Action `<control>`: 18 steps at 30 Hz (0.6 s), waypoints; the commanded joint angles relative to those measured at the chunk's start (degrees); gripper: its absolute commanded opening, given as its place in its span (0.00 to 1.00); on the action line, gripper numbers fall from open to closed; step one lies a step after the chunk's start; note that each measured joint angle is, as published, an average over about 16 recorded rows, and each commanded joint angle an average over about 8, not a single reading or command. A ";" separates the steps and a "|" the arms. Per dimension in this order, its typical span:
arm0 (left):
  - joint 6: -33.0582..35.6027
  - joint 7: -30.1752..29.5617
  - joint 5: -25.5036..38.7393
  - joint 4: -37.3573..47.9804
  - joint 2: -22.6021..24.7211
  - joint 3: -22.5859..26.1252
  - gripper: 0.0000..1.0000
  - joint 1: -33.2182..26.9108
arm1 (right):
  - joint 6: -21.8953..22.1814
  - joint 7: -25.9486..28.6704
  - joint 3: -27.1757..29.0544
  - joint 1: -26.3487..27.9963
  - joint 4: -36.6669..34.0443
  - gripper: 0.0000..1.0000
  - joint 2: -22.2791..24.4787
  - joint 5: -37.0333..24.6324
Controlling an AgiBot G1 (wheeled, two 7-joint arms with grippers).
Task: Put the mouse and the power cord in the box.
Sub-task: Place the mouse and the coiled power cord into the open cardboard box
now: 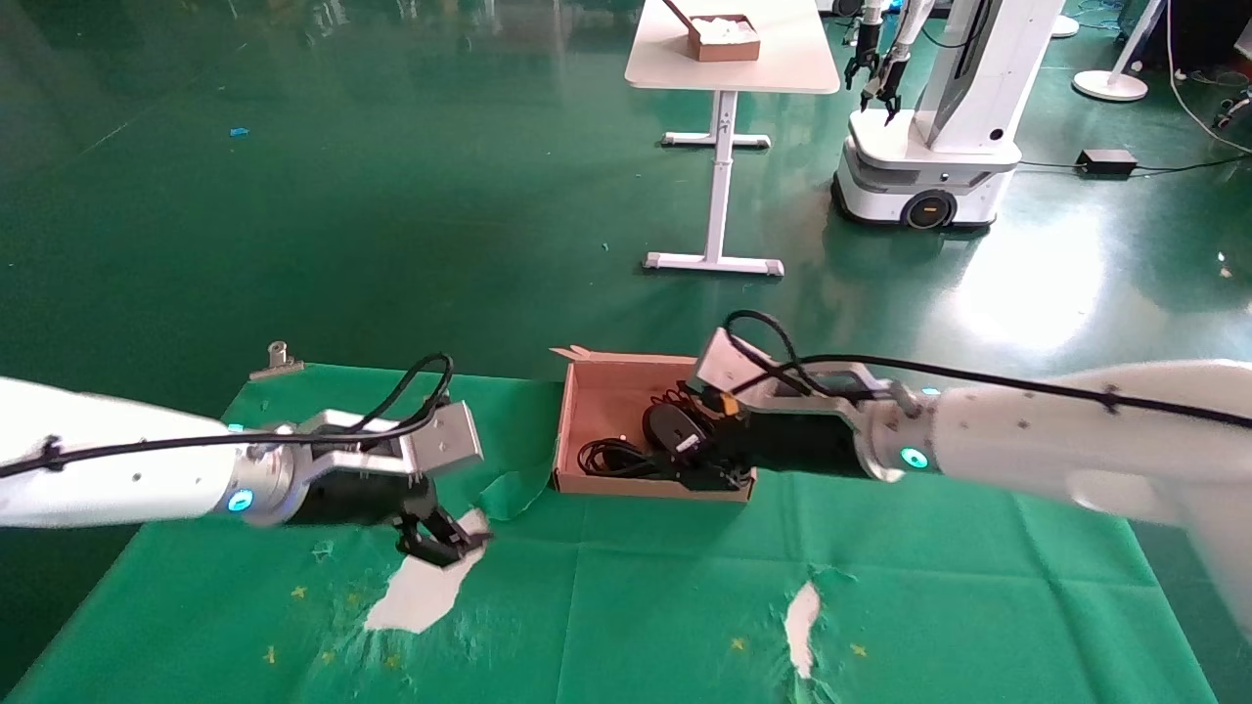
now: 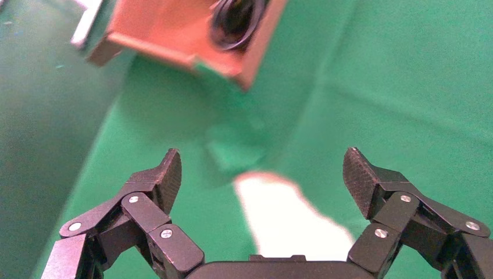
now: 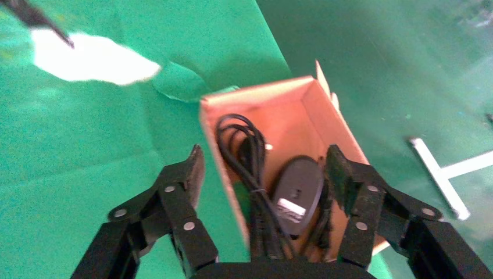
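The brown cardboard box [image 1: 593,389] stands at the far middle of the green-covered table. Inside it lie the black oval mouse [image 1: 669,426] [image 3: 299,192], underside up with a pale label, and the looped black power cord [image 1: 608,458] [image 3: 239,142]. My right gripper [image 1: 722,460] [image 3: 264,168] hangs open just above the box's right end, straddling its near wall, one finger outside the box, nothing held. My left gripper [image 1: 440,536] [image 2: 261,174] hovers open and empty over a white bare patch left of the box, whose corner [image 2: 192,35] shows ahead of it.
The green cloth [image 1: 626,596] has torn white patches at front left [image 1: 421,592] and front middle [image 1: 802,616]. A metal clamp [image 1: 277,360] sits at the table's far left edge. Beyond the table stand a white table [image 1: 729,59] and another robot [image 1: 929,147].
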 commanded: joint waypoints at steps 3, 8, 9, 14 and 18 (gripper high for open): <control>2.77 0.97 -4.03 -1.69 -1.58 -4.32 1.00 2.89 | -2.59 0.77 1.81 -2.38 3.30 1.00 2.90 4.06; 6.23 2.18 -9.05 -3.79 -3.56 -9.71 1.00 6.49 | -5.82 1.73 4.06 -5.35 7.42 1.00 6.53 9.13; 6.91 2.41 -10.04 -4.21 -3.95 -10.77 1.00 7.19 | -6.46 1.92 4.50 -5.93 8.23 1.00 7.24 10.13; 10.37 3.62 -15.06 -6.31 -5.92 -16.15 1.00 10.79 | -9.69 2.88 6.76 -8.90 12.35 1.00 10.87 15.20; 13.13 4.58 -19.06 -7.99 -7.50 -20.45 1.00 13.66 | -12.27 3.65 8.55 -11.26 15.63 1.00 13.75 19.24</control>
